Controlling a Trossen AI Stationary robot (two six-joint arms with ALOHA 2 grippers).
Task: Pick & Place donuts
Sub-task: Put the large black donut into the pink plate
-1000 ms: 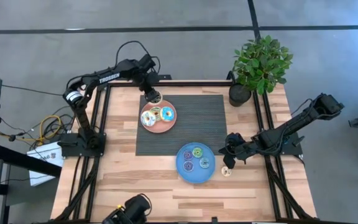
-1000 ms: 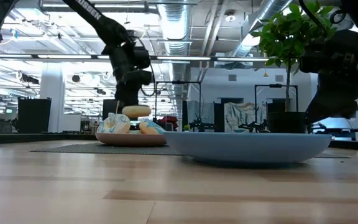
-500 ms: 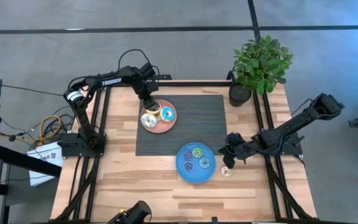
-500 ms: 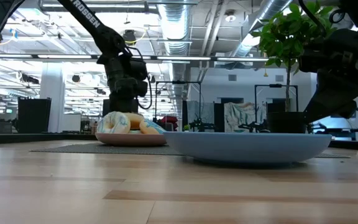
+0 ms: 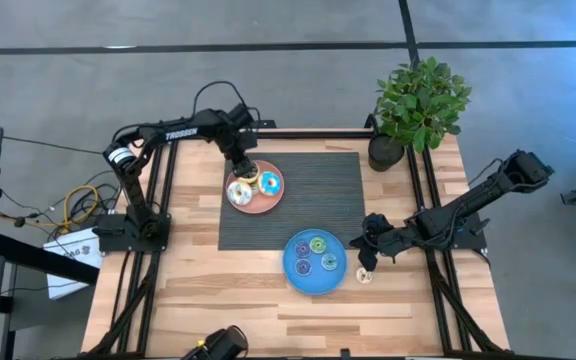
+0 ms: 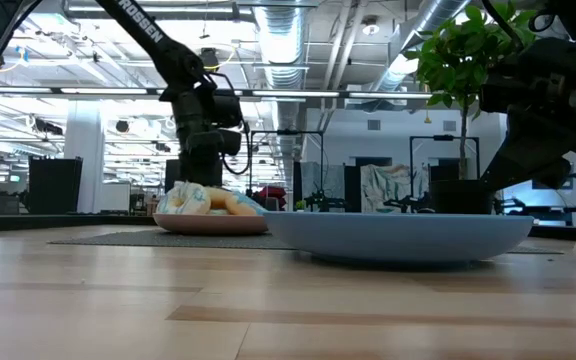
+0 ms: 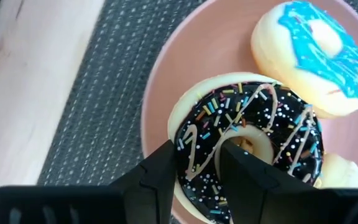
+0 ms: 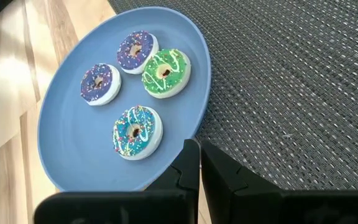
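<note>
Left gripper (image 7: 199,163) is down on the pink plate (image 5: 270,200), and its two dark fingers pinch one side of the dark brown donut (image 7: 247,149), one finger outside the ring and one at its hole. This donut is big, with cream sides, white zigzag lines and tiny bright sprinkles on its dark icing. Just beside it on the same plate lies a big blue donut (image 7: 309,56) with pale-streaked blue icing on a pale ring. A bit of another pale donut (image 7: 340,177) peeks out by the brown one.

White letters on the left arm (image 5: 178,130) seem to say TROSSEN.

Right gripper (image 8: 199,163) hovers at the edge of the blue plate (image 8: 61,149), and its fingers are pressed together with nothing between them. On that plate sit four small donuts close together: two purple donuts (image 8: 137,48), a green donut (image 8: 165,73) with white lines, and a small blue donut (image 8: 135,132) with sprinkles.

One more small cream donut (image 5: 365,276) lies on the wooden table (image 5: 208,290), just beside the blue plate, under the right gripper.
</note>
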